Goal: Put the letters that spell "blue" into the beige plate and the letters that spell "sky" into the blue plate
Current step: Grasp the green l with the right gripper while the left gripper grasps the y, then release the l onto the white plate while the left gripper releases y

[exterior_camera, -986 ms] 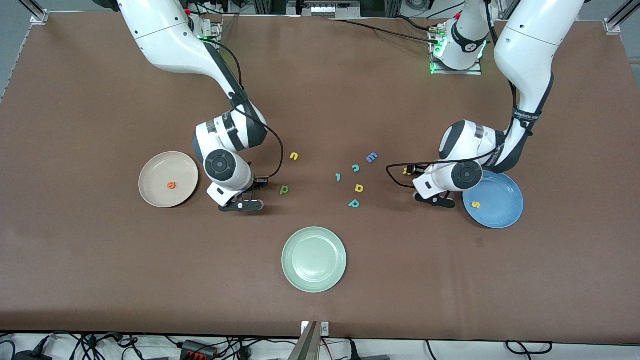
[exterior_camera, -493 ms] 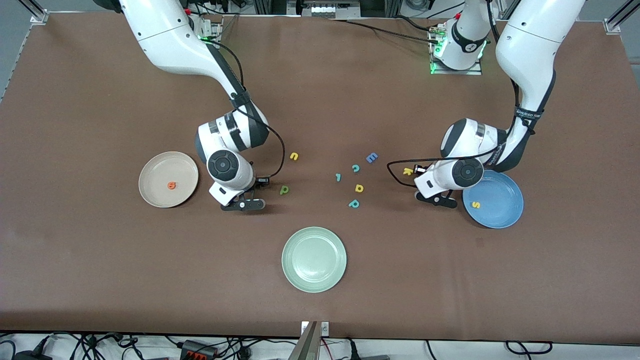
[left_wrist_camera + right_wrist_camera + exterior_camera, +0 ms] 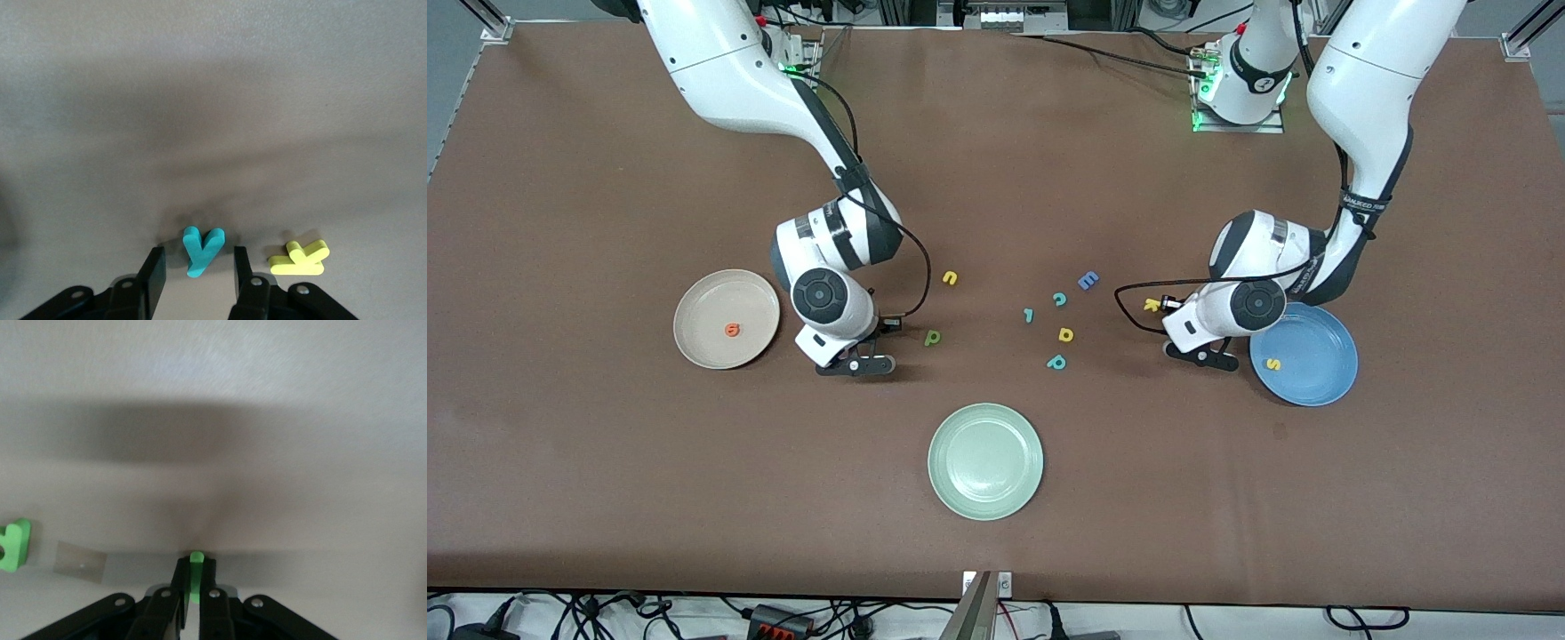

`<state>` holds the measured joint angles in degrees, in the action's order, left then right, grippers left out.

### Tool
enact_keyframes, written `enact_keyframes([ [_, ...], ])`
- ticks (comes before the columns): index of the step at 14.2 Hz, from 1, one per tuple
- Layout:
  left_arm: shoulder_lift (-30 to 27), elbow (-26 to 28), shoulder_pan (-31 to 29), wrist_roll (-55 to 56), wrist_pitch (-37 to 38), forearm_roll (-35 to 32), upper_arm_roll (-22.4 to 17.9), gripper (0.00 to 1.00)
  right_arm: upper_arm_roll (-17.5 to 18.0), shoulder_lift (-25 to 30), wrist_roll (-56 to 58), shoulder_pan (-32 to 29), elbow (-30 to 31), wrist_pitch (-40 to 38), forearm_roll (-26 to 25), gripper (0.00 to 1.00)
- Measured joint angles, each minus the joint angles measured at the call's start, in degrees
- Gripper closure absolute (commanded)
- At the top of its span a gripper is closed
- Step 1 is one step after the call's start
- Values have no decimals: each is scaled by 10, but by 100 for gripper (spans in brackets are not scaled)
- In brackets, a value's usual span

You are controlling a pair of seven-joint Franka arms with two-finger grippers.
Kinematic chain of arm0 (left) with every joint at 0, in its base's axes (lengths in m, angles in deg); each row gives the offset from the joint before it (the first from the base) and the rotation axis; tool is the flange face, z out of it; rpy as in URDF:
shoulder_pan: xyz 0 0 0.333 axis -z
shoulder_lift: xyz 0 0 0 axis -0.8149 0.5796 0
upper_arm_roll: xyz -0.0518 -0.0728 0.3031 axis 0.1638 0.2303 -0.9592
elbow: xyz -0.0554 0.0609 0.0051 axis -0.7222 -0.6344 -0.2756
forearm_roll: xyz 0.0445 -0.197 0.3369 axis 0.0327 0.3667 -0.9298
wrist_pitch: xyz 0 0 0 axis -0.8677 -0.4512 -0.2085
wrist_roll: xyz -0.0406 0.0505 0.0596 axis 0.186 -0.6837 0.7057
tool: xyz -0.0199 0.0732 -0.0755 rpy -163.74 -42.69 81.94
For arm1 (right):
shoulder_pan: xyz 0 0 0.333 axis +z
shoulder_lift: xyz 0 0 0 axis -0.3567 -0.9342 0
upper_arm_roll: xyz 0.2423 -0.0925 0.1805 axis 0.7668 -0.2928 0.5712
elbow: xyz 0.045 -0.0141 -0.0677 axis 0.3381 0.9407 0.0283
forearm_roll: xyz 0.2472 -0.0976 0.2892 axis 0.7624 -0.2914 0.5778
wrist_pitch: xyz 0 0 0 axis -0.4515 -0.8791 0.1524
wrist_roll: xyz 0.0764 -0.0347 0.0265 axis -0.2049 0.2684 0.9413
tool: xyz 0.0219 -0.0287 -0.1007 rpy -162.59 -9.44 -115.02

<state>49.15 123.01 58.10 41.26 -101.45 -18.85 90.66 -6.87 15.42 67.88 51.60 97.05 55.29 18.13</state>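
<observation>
In the front view, the arms' wrists are hiding the teal y (image 3: 202, 249) and thin green l (image 3: 195, 577); the right wrist view's frame edge is cropping the green b (image 3: 13, 545).

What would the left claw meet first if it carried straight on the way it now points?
The table, it seems. The left claw points down at it with the teal y already between its fingers, and a yellow k lies just beside. How much gap remains under the fingertips is unclear.
</observation>
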Motion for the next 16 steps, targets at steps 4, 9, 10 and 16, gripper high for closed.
enact_keyframes([
  [4,0,0,0,-1,-5,0,0,85,-15,38,54,-61,-3,-44,0,100],
  [9,-1,0,0,-2,-6,0,0,93,-16,80,121,-155,45,-93,0,100],
  [10,-1,0,0,-2,-6,0,0,93,-16,85,121,-157,63,-93,-1,100],
  [16,-17,-39,-3,-22,59,0,-5,93,-20,95,157,-170,115,-82,-11,87],
])
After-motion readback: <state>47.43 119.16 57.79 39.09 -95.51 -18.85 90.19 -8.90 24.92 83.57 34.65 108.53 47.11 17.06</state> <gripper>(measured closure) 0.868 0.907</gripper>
